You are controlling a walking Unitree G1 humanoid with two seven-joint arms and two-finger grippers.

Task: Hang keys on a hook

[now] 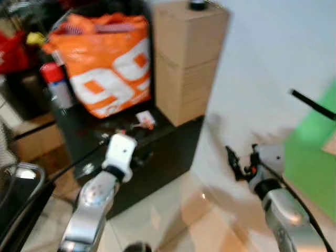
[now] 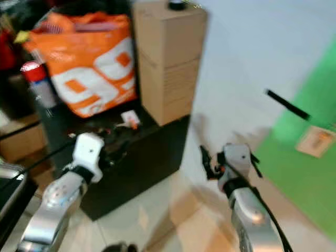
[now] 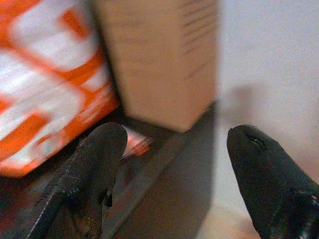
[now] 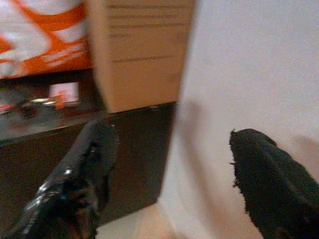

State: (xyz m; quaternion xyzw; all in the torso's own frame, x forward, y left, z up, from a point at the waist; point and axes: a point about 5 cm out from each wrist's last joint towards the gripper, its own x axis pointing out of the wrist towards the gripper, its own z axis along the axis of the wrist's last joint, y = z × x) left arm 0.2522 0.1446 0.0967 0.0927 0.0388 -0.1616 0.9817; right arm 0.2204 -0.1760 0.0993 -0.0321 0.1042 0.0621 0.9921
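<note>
Our left end effector (image 3: 172, 164), fingers spread and empty, is nearer: small tagged items, maybe keys (image 1: 143, 122), lie at 1 o'clock on the black surface (image 1: 163, 144). Right end effector (image 4: 169, 174) also spread.

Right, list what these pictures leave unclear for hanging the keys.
- Keys: the small items on the black cabinet are too blurred in the eye views to tell apart.
- Hook: none can be made out, though the black bar on the wall shows whole in the right eye view.
- Left gripper: hidden behind its wrist in the eye views; open in the wrist view.
</note>
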